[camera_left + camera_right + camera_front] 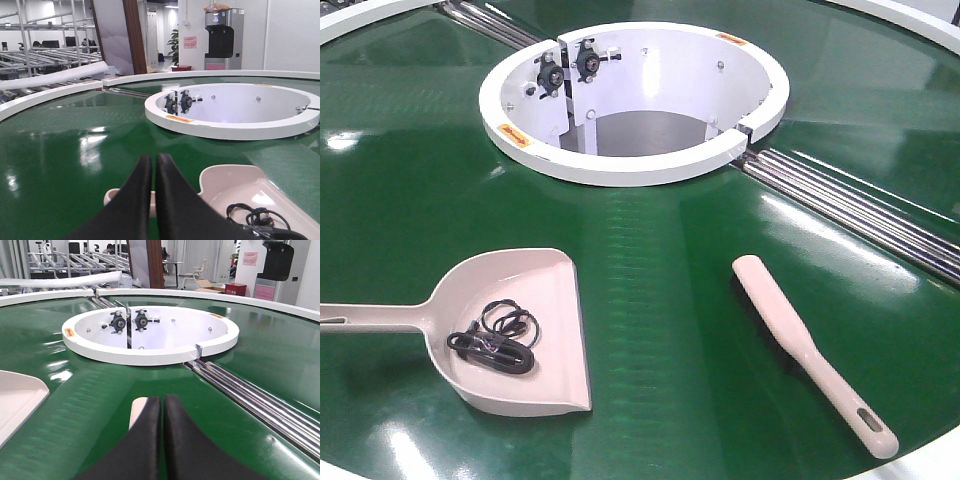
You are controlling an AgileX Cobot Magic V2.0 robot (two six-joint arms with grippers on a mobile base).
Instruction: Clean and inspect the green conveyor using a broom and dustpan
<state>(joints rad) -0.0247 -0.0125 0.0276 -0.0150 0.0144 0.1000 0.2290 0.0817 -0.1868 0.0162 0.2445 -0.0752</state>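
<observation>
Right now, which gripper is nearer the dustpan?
Left. The left gripper hovers short of the dustpan handle, fingers together. The right gripper sits short of the broom, with the dustpan off to its left.

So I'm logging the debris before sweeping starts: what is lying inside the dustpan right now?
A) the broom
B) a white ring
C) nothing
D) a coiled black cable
D: a coiled black cable lies in the dustpan, while the broom rests apart on the green conveyor.

Small orange stickers on the white ring hub, pink wall notice — none legible
</observation>
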